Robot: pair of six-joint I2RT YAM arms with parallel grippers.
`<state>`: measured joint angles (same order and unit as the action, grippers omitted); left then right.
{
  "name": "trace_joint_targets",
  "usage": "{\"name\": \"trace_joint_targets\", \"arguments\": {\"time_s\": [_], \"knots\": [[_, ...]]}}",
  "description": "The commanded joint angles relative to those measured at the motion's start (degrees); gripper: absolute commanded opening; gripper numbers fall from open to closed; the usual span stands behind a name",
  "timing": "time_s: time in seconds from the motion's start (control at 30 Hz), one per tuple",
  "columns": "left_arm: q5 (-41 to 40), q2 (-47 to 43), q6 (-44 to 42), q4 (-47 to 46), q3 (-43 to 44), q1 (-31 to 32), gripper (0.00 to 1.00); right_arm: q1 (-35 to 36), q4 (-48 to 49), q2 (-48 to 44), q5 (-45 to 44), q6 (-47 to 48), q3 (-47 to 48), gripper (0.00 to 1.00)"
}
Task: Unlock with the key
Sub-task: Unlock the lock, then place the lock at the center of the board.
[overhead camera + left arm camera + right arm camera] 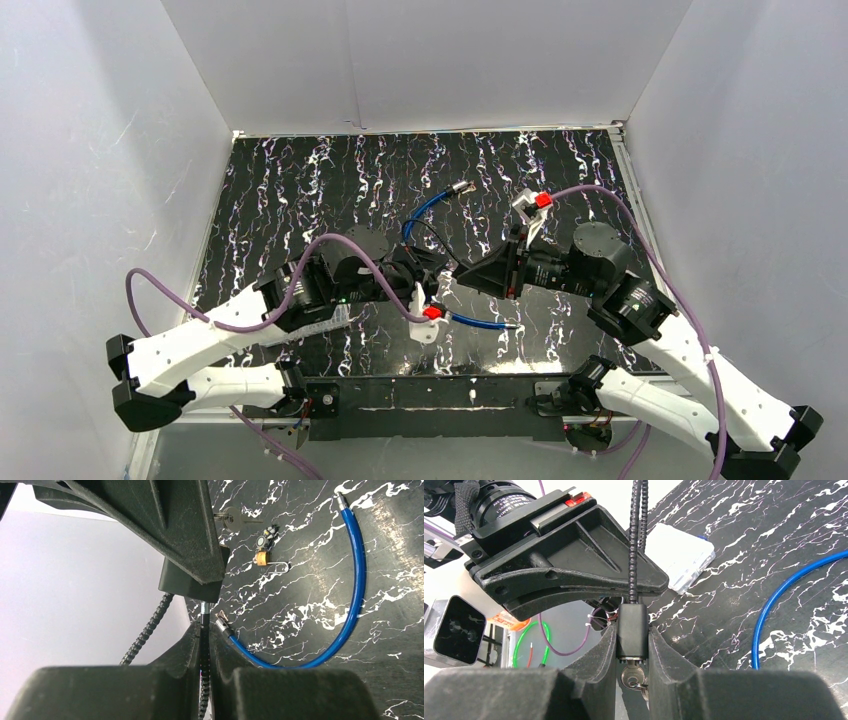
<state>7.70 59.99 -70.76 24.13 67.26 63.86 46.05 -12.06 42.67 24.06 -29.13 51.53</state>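
A black cable lock is held up between the two arms. In the right wrist view my right gripper (632,630) is shut on the lock's black body (632,622). A silver key (629,676) sits in the body's lower end, with a second key on its ring. The lock's black ribbed cable (634,540) runs up from the body. In the left wrist view my left gripper (205,642) is shut on that ribbed cable (204,660), just below the lock body (192,582). From above, both grippers (428,272) (462,272) meet mid-table and hide the lock.
A blue cable (350,605) curves over the black marbled table (300,180), its metal end (222,622) close to my left fingers. A small brass padlock (261,557) with a key bunch (265,537) lies beyond. A white box (679,555) lies on the table. White walls enclose three sides.
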Motion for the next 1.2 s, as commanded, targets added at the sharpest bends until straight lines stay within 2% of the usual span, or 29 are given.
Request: {"name": "trace_joint_targets", "arguments": {"time_s": [0.0,0.13,0.23,0.33,0.47,0.53,0.57,0.63,0.67,0.9,1.17], "knots": [[-10.9,-2.1,-3.0,3.6,1.1,-5.3,0.00,-0.9,-6.3,-2.9,5.4,2.1,0.7,0.01],[-16.7,1.0,-1.6,-0.6,2.8,-6.1,0.00,-0.9,-5.8,-1.8,8.9,1.4,0.7,0.01],[-17.0,3.8,6.4,0.0,8.1,-5.6,0.00,-0.9,-2.0,2.0,10.8,-0.8,0.5,0.01],[-15.5,5.6,11.3,4.6,12.8,-4.4,0.00,-0.9,-1.5,5.0,10.6,-1.1,2.0,0.01],[-9.8,2.7,10.2,10.7,12.0,-4.3,0.01,-2.3,-3.0,3.0,4.7,0.0,1.4,0.01],[-2.4,0.1,8.0,16.5,9.5,-4.3,0.24,-5.4,-2.3,2.7,5.1,-1.1,0.9,0.01],[0.6,-1.2,6.7,19.8,8.4,-4.3,0.44,-7.3,-1.2,2.8,6.3,-2.2,0.9,0.01],[3.9,-3.6,6.3,22.4,5.9,-4.1,0.93,-10.4,0.9,3.4,8.3,-3.7,1.2,0.01],[4.2,-4.3,6.4,22.6,5.2,-4.0,0.98,-11.4,1.4,3.8,8.6,-3.9,1.8,0.01],[7.4,-3.8,9.0,25.4,10.8,-3.9,0.98,-13.0,0.1,8.0,7.9,-2.5,6.8,0.01],[10.6,-0.8,27.0,23.5,23.4,-4.5,0.98,-13.4,2.8,11.7,4.4,-2.4,3.1,0.01]]}}
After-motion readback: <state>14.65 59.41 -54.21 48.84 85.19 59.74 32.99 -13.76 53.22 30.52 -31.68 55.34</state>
